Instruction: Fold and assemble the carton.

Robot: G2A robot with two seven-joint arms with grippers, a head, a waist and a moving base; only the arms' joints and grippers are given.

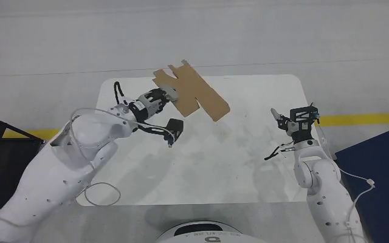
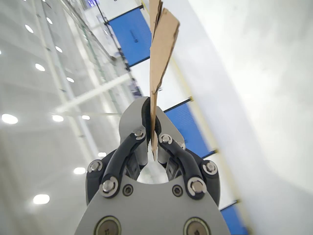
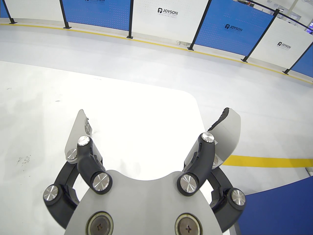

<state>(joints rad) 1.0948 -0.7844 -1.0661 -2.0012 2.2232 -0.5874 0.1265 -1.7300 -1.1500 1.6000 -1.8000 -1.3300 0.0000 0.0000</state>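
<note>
A flat brown carton (image 1: pixel 191 91), unfolded with notched flaps at its far end, is held up over the far middle of the white table (image 1: pixel 243 164). My left gripper (image 1: pixel 169 97) is shut on the carton's left edge. In the left wrist view the carton (image 2: pixel 161 47) shows edge-on, pinched between the black pads of the left gripper (image 2: pixel 152 123). My right gripper (image 1: pixel 281 119) hovers over the table's right side, open and holding nothing. Its fingers (image 3: pixel 226 125) stand wide apart above the table's far right corner (image 3: pixel 185 99).
The table has rounded corners, and its right edge runs close to my right arm. A yellow floor line (image 1: pixel 355 119) passes on both sides of the table. Blue and white barrier panels (image 3: pixel 168 10) stand across the floor beyond.
</note>
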